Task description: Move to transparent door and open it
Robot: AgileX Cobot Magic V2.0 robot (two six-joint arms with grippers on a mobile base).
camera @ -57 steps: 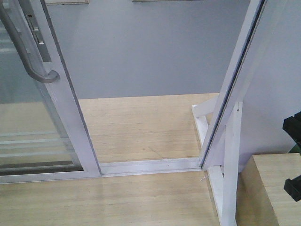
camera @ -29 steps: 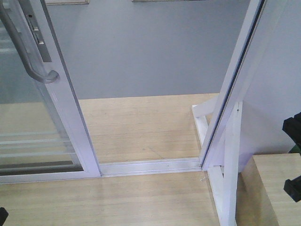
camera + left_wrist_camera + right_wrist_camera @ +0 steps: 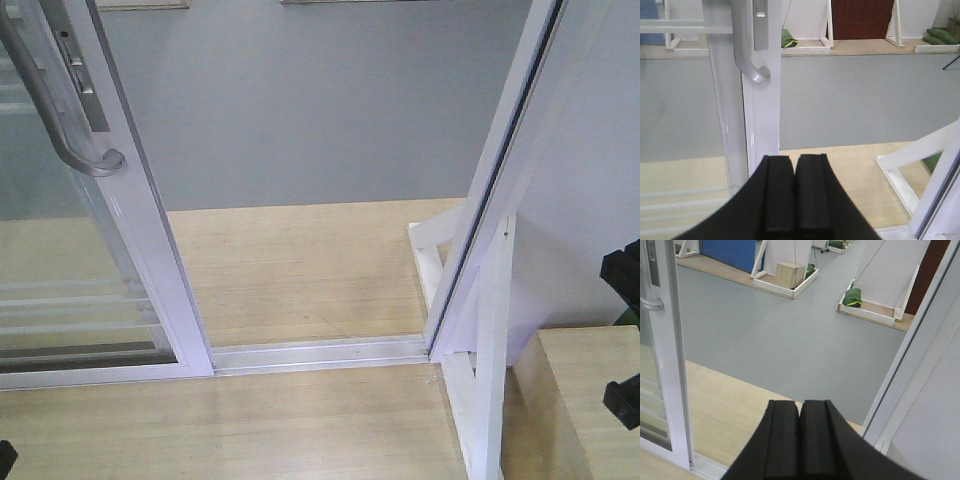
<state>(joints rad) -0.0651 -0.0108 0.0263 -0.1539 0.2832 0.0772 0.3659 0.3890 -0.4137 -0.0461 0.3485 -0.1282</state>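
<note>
From the front view I see the transparent door (image 3: 70,260) standing at the left of the scene, its white frame running down to the metal floor track (image 3: 320,352), with the doorway to its right open onto the grey floor (image 3: 310,110) beyond. Its curved grey pull handle (image 3: 60,110) sits high on the frame, just left of the lock plate (image 3: 78,65), and thin white bars cross the lower glass. On the right a second white-framed panel (image 3: 500,180) leans across the view, braced by a white support stand (image 3: 480,380). Through the left wrist camera my left gripper (image 3: 794,195) has its fingers pressed together with nothing between them, pointing at the door frame; the handle's hooked end is above and well apart from them. My right gripper (image 3: 800,440) likewise has its fingers closed flat against each other, empty, aimed through the open gap over the wooden floor (image 3: 730,410), with the door at the far left of that view.
</note>
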